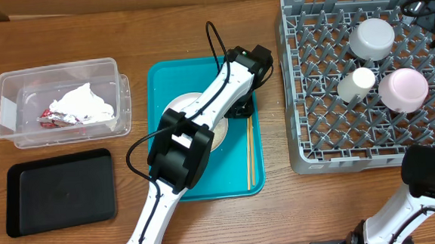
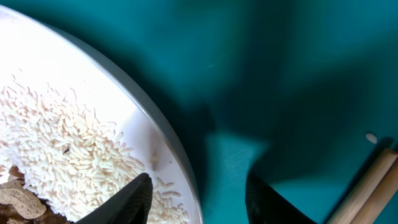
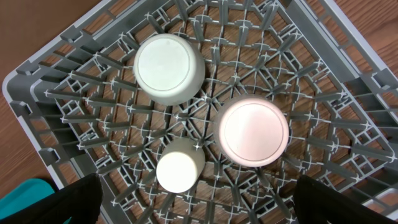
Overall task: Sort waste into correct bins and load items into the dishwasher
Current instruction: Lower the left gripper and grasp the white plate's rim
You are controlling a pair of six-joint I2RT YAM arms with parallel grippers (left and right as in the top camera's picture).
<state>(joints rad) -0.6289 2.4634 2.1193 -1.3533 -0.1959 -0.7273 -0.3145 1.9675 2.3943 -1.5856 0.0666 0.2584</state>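
Left wrist: left pincer [image 2: 199, 180] spread, straddling plate [image 2: 93, 99] rim, unclamped; right pincer [image 3: 199, 183] wide open, empty, over rack [image 3: 74, 81].

plate [image 1: 177, 104]: mostly hidden under left arm [image 1: 205, 111] | chopsticks [image 2: 372, 182]: cut off at left wrist view's corner

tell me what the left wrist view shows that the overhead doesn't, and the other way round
Only the left wrist: white rice grains and a brown scrap on the plate, and the left gripper open, one finger on each side of the plate's rim.
Only the overhead: the clear tub holding crumpled napkins, the black tray, and the dish rack with the grey bowl, white cup and pink bowl.
Both: the plate, the teal tray and the chopsticks.
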